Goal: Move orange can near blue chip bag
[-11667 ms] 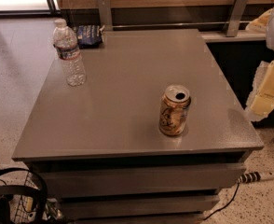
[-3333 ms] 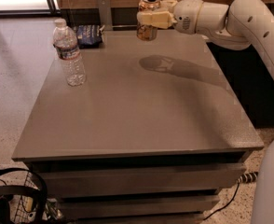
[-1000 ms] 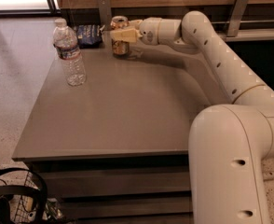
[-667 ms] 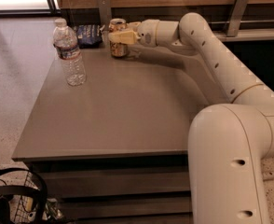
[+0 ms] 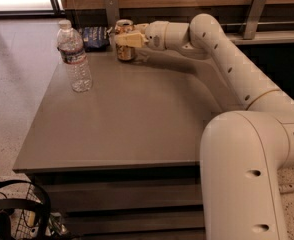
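The orange can (image 5: 124,49) stands upright at the far edge of the grey table (image 5: 137,119), just right of the blue chip bag (image 5: 94,38), which lies crumpled at the back left corner. My gripper (image 5: 125,38) reaches in from the right along the back edge and is opening around the upper half of the can. The can's base looks to rest on the table top.
A clear plastic water bottle (image 5: 74,56) stands upright on the left part of the table, in front of the bag. A wooden wall with metal brackets (image 5: 253,14) runs behind the table. A wire basket (image 5: 17,216) sits on the floor at front left.
The can has been carried from the right front of the table to the back left beside the bag. Over the last second the gripper and can shifted slightly left and down.
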### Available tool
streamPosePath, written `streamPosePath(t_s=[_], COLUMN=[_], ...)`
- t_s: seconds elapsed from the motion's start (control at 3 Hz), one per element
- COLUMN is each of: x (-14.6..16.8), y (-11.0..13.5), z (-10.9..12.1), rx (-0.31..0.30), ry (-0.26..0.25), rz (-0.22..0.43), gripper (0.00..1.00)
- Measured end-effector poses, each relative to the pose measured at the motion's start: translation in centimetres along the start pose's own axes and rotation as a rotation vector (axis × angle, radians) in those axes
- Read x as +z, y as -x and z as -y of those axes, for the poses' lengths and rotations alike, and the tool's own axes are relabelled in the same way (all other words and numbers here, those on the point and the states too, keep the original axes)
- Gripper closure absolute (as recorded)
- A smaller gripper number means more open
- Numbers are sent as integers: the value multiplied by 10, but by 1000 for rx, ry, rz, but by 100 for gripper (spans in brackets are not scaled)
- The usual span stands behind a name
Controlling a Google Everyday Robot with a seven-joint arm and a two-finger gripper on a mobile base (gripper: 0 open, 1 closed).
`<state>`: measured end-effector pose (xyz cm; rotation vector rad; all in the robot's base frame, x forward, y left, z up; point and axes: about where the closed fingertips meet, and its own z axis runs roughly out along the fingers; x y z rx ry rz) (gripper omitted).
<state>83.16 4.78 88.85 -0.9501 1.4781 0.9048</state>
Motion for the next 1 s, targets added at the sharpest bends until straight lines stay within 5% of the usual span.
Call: streamPosePath(t_s=[0.33,0.67,1.0], x=[5,7,7], y=[-1,-1,-1], z=[-2,-4,-4], rx=[1,2,2], ry=[7,11,11], rz=[0,0,0], gripper=[12,0,0])
